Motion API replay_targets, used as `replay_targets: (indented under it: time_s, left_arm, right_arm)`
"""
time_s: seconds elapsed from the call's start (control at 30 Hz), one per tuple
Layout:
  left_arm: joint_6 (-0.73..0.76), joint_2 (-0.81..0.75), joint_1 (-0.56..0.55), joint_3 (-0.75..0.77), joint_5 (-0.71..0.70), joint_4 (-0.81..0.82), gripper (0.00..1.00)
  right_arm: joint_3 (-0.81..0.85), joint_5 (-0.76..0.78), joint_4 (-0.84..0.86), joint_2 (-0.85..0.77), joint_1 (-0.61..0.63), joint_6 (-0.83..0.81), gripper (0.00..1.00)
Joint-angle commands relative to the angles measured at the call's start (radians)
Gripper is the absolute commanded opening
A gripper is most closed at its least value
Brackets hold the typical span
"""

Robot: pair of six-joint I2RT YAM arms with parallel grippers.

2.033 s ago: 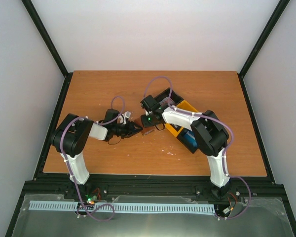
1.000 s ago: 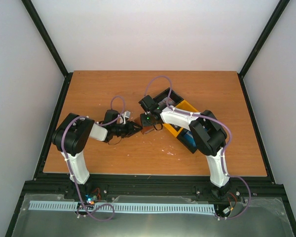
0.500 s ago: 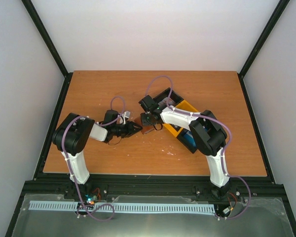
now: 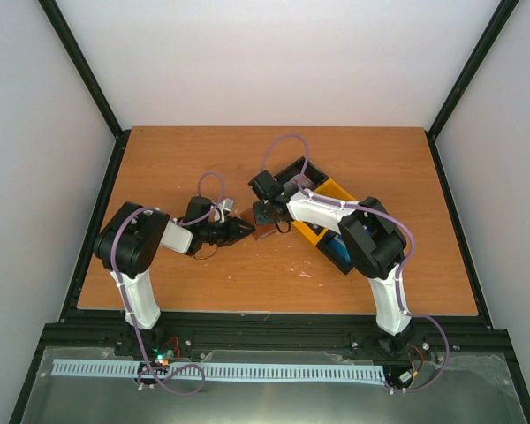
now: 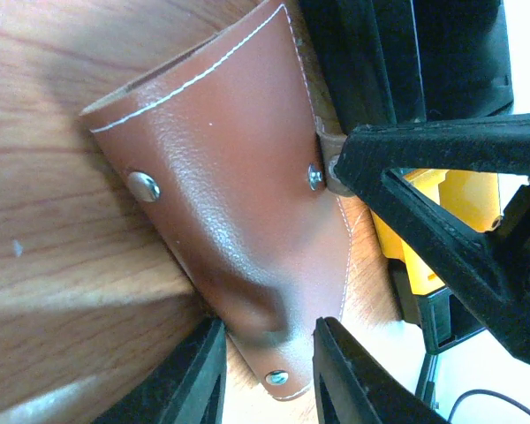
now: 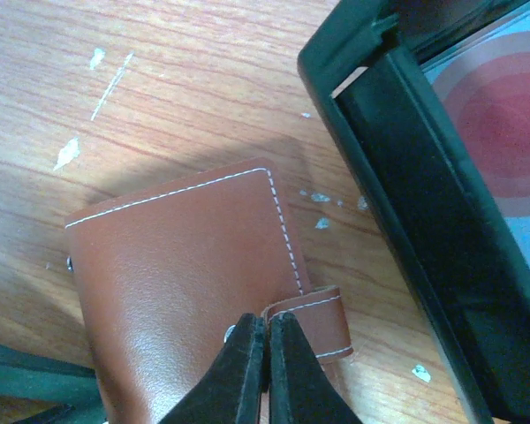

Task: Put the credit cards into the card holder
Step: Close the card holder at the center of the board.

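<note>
The brown leather card holder [image 4: 263, 233] lies closed on the table between both grippers. In the left wrist view my left gripper [image 5: 269, 327] is part open at a lower corner of the card holder [image 5: 230, 194], one finger on each side. In the right wrist view my right gripper [image 6: 267, 322] is shut on the edge of the snap tab [image 6: 322, 318], which curls up off the card holder [image 6: 177, 283]. A card with red circles on light blue [image 6: 503, 115] lies in the black bin [image 6: 406, 177]. Blue cards [image 4: 340, 250] show in the bins in the top view.
A black bin [image 4: 293, 172] and a yellow bin [image 4: 329, 193] sit just right of the card holder, under my right arm. In the left wrist view the right gripper's black fingers [image 5: 442, 185] cross in front of the yellow bin [image 5: 459, 194]. Small white flecks dot the wood.
My right gripper has shifted slightly back and left over the card holder's tab. The left gripper and the card holder have stayed almost still.
</note>
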Motion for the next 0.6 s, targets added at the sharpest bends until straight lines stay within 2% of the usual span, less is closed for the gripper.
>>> replay_targets:
  time_s: [0.0, 0.37, 0.57]
  left_arm:
    - [0.014, 0.140, 0.018, -0.083, -0.278, -0.328, 0.31]
    - [0.015, 0.147, 0.018, -0.076, -0.268, -0.322, 0.31]
    - [0.015, 0.153, 0.018, -0.078, -0.269, -0.319, 0.31]
  right_arm:
    - [0.024, -0.040, -0.002, 0.018, 0.008, -0.025, 0.03]
    - [0.038, -0.061, -0.015, 0.041, 0.011, -0.046, 0.04]
    - [0.046, -0.061, -0.027, 0.047, 0.012, -0.051, 0.08]
